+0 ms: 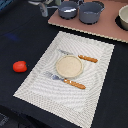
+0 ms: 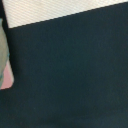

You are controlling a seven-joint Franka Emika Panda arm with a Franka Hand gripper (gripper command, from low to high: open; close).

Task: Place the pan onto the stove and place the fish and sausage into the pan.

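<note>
The pan (image 1: pixel 68 9) is small, round and blue-grey. It sits at the left end of the pinkish-brown stove (image 1: pixel 107 27) at the back of the exterior view, its thin grey handle (image 1: pixel 50 7) pointing to that view's left. The sausage (image 1: pixel 20 66), a glossy red lump, lies on the dark table to the left of the placemat. The fish is not in view. My gripper shows at the top left of the exterior view. The wrist view holds only dark table, a strip of placemat (image 2: pixel 60 12) and a grey and pink edge (image 2: pixel 4 75).
A larger grey pot (image 1: pixel 91 11) stands on the stove beside the pan, and a pale bowl (image 1: pixel 123 19) stands at its right end. The striped placemat (image 1: pixel 40 82) holds a tan plate (image 1: pixel 69 66), a fork (image 1: pixel 65 80) and a knife (image 1: pixel 80 56) with wooden handles.
</note>
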